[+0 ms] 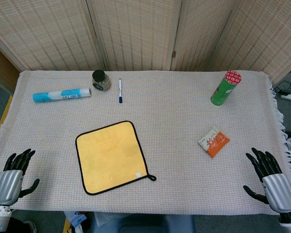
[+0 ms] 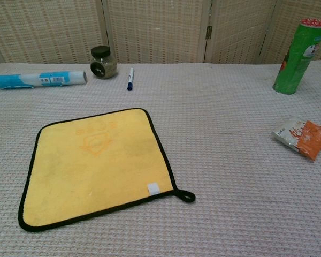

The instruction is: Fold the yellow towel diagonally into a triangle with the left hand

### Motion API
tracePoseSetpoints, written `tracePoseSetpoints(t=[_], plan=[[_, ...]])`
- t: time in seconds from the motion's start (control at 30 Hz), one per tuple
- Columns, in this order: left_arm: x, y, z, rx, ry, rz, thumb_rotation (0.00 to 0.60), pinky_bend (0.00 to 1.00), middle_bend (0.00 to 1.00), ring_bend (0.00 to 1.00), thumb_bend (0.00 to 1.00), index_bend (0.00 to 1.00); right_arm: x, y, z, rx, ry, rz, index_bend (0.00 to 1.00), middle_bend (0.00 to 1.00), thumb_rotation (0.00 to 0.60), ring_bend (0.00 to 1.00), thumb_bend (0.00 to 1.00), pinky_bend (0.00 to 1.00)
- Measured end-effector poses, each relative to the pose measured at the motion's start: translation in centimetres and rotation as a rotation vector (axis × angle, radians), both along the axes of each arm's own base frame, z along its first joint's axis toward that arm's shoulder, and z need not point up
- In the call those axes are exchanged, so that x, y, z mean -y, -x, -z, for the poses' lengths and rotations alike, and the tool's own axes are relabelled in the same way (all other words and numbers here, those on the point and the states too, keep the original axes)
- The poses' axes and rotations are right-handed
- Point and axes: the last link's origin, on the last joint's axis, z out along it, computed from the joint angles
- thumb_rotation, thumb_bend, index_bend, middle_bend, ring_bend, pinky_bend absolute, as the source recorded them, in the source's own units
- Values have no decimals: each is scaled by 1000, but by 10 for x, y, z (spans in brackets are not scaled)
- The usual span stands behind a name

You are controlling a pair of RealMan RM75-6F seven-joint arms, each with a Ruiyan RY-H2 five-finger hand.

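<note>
1. The yellow towel [image 1: 112,156] [image 2: 99,166] lies flat and unfolded on the table [image 1: 184,121] [image 2: 230,134], a square edged in black, turned slightly askew. A faint emblem shows on its face, a small white tag sits near one near corner, and a black hanging loop [image 1: 152,177] [image 2: 187,196] sticks out from that corner.
2. Beyond the towel, toward the screen at the back, lie a blue and white tube [image 1: 61,94] [image 2: 40,80], a small dark-lidded jar [image 1: 101,80] [image 2: 103,62] and a pen [image 1: 120,91] [image 2: 130,78], all well apart from it.
3. To the right of the towel lies an orange and white snack packet [image 1: 214,141] [image 2: 302,137]; farther back on that side stands a green can [image 1: 226,88] [image 2: 298,55]. Nothing rests on the towel.
4. The left hand [image 1: 12,177] hovers at the near left table edge, well apart from the towel, fingers [image 1: 23,158] spread and holding nothing.
5. The right hand [image 1: 271,179] sits at the near right edge, far from the towel, fingers likewise spread and empty. Only the head view shows the hands.
</note>
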Motion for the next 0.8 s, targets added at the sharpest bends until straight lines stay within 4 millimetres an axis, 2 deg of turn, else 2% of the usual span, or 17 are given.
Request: tracePoseSetpoints(t=[0.2,0.27,0.33,0.37,0.4,0.47,0.53,0.57,0.63,0.7,0.8], plan=[[-1,-2,3,2,11,14,600,0,99,120,358,108,-3,-1,-2,2,6,-9,0,0,600,0,242,0],[-2,-4,4,8,14,37,600,26,118,125,358,128,-6,-2,-3,4,8,-15,0,0,600,0,242,0],[-4,-8,5,25,12,83,600,128,175,181,358,148,-10,-2,-3,5,6,-19,0,0,600,0,242,0],[-5,-10,6,38,10,110,600,276,264,294,358,156,-12,-2,-3,6,5,-21,0,0,600,0,243,0],[-7,-12,7,53,7,138,600,453,400,465,358,155,-13,-2,-3,7,5,-24,0,0,600,0,242,0],[-12,-17,10,93,-8,208,600,817,727,824,358,152,-15,-3,-4,8,8,-33,0,0,600,0,242,0],[-20,-23,16,135,-20,271,600,980,937,982,359,190,-17,-5,-5,9,15,-43,0,0,600,0,242,0],[-25,-26,19,159,-21,292,600,1000,991,1000,366,242,-17,-5,-5,8,18,-46,0,0,600,0,242,0],[-35,-36,26,214,-8,324,600,1000,1000,1000,382,293,-18,-5,-4,7,18,-49,0,0,600,0,243,0],[-42,-42,31,245,22,330,600,1000,1000,1000,441,382,-18,-5,-4,8,15,-48,0,0,600,0,243,0],[-56,-53,41,265,99,342,600,1000,1000,1000,478,409,-17,-5,-4,8,14,-43,0,0,600,0,242,0]])
